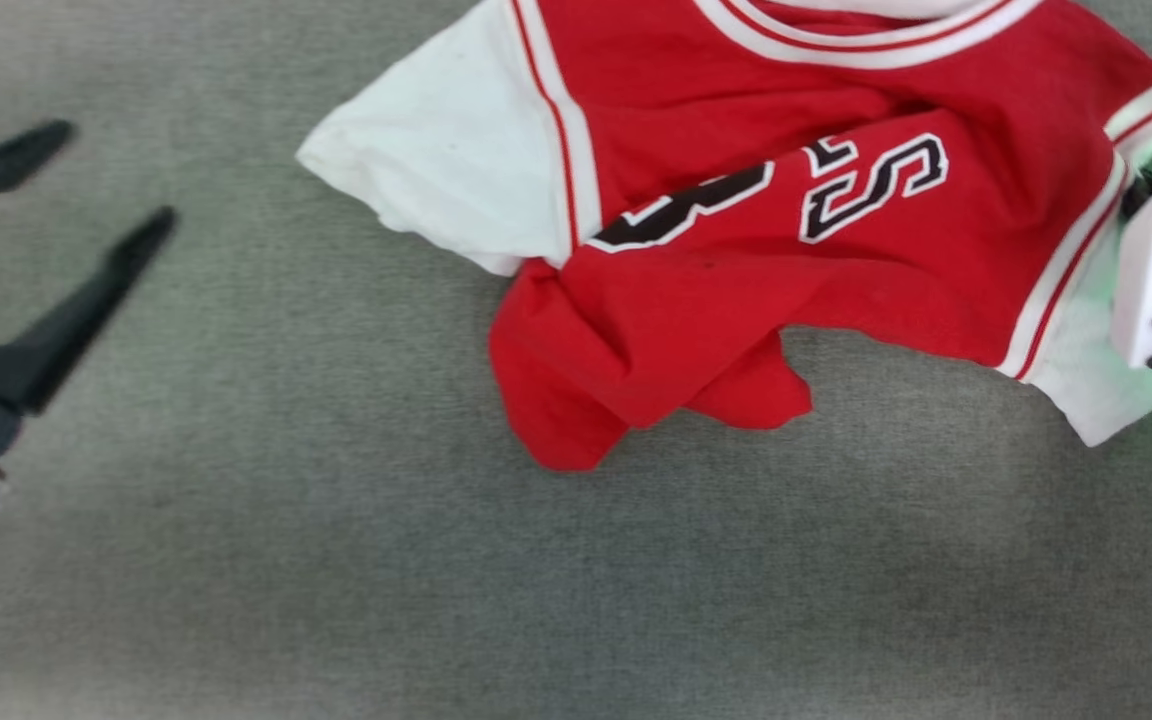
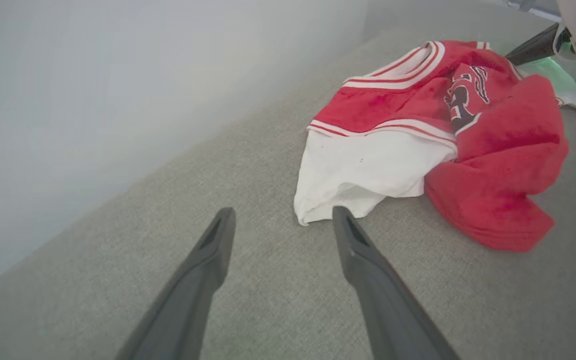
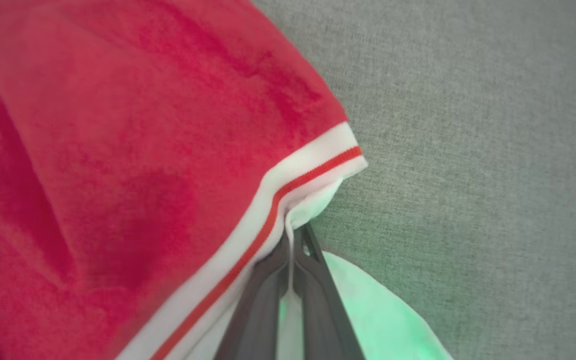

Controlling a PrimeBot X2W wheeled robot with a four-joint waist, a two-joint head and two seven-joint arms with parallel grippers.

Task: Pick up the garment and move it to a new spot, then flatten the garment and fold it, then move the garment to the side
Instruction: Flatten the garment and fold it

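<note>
Grey fabric surface point(image 1: 336, 560). Right gripper point(image 3: 295, 236) pinches the garment point(image 1: 836, 250) at its sleeve trim. Left gripper point(image 2: 283, 214) spread, empty. Best pinch the opposite white sleeve point(image 2: 363, 170), then lift evenly.

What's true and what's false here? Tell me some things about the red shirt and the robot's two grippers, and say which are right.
1. The right gripper has its jaws shut on a white edge of the garment. True.
2. The left gripper is holding the garment too. False: its jaws stand open over the grey surface, near the white sleeve but not touching it.
3. The garment lies flat and smooth. False: it is rumpled, with red cloth bunched and folded over at the bottom.
4. A dark letter S with a white outline shows on the red front. True.
</note>
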